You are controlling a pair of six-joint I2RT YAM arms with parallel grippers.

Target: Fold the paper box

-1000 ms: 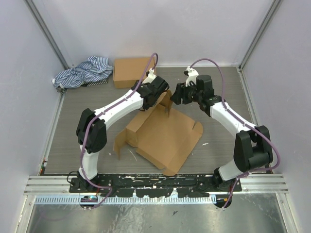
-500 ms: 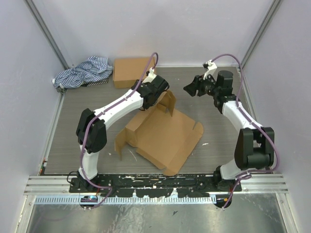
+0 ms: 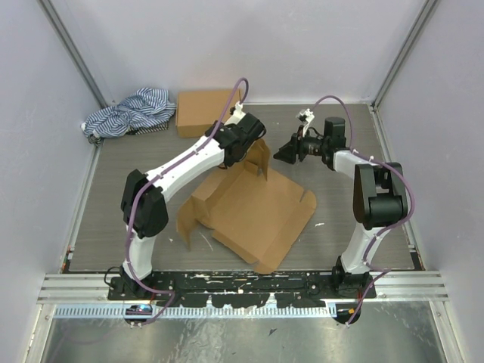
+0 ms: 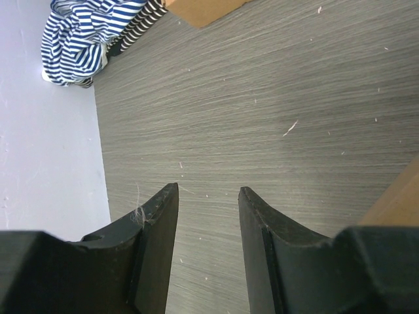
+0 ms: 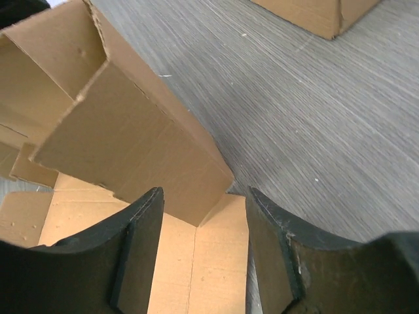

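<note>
The brown paper box [image 3: 261, 212] lies mostly flat and unfolded on the grey floor, with one flap [image 3: 262, 159] standing up at its far edge. My left gripper [image 3: 255, 134] hovers just behind and left of that flap. In the left wrist view it [image 4: 207, 190] is open and empty over bare floor, with a cardboard edge [image 4: 396, 203] at the right. My right gripper [image 3: 286, 151] is just right of the flap, open and empty. In the right wrist view it [image 5: 204, 193] faces the upright flap [image 5: 131, 131] without touching it.
A second closed cardboard box [image 3: 206, 112] and a blue-striped cloth [image 3: 128, 112] lie at the back left; both also show in the left wrist view, the cloth [image 4: 85, 29] by the wall. Enclosure walls stand on three sides.
My right gripper moved down a little and shifted slightly, staying near the flap. My left gripper shifted slightly back, and the flap stands much as before.
</note>
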